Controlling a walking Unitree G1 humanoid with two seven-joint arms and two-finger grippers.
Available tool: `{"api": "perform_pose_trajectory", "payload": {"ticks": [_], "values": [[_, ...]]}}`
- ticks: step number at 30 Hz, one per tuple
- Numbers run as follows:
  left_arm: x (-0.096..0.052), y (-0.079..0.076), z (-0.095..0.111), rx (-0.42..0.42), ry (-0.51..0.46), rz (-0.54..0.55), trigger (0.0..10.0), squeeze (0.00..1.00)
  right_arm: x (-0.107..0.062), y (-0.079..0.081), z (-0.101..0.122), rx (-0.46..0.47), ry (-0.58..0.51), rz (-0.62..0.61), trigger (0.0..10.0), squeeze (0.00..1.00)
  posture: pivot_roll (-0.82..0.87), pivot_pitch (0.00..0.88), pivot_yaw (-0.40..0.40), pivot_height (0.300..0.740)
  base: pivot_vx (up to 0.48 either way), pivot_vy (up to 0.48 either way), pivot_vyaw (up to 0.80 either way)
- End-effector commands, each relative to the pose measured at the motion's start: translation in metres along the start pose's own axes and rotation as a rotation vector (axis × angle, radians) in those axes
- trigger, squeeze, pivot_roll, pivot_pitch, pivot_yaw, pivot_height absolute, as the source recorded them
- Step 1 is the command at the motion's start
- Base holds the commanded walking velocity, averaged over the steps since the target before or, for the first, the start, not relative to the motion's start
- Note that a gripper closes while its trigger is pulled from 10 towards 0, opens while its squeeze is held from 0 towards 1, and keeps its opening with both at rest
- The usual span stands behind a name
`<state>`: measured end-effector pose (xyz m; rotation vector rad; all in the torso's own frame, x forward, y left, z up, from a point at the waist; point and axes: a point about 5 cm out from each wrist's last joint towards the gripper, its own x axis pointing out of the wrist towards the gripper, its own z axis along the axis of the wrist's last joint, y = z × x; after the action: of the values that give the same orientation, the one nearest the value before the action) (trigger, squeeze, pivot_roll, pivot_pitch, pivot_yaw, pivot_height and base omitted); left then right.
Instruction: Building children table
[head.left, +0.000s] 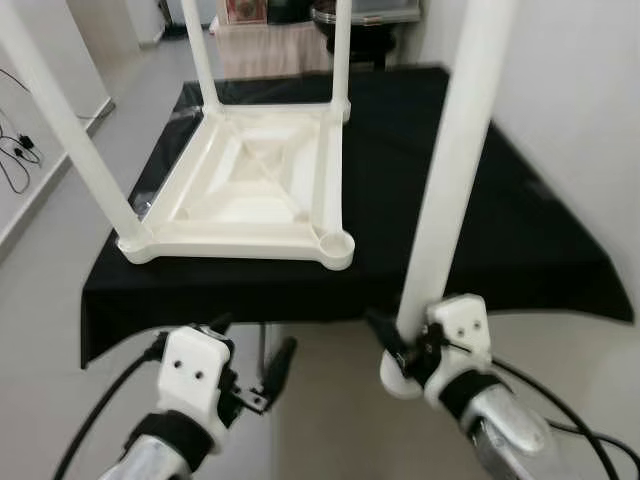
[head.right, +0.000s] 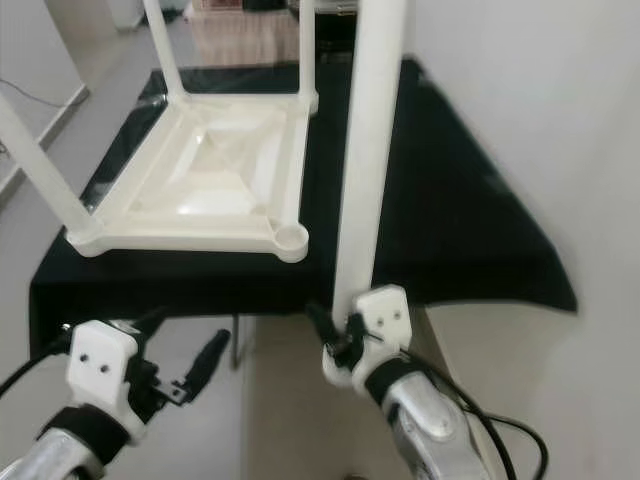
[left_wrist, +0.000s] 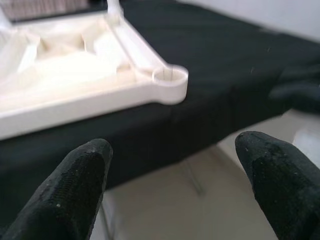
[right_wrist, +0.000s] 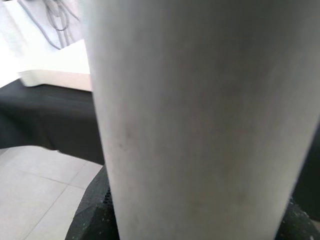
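Three legs are standing in the upturned tabletop; right gripper is pinching the fourth leg near the empty near-right socket; left gripper is hovering spread.

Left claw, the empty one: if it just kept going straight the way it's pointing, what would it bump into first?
Probably the front edge of the black cloth draped over the table. The left claw, open, points at it, just below the upturned white tabletop's empty corner socket. Depth is uncertain.
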<state>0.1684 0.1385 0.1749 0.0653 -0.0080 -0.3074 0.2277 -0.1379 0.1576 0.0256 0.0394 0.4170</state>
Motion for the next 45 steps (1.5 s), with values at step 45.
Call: {"api": "perform_pose_trajectory", "payload": {"ticks": [45], "values": [[0.031, 0.01, -0.006, 0.013, -0.096, -0.02, 10.0, 0.0, 0.032, 0.002, 0.043, 0.208, -0.267, 0.352, 10.0, 0.0, -0.01, 0.204, 0.01, 0.74, 0.19, 0.0, 0.16]]}}
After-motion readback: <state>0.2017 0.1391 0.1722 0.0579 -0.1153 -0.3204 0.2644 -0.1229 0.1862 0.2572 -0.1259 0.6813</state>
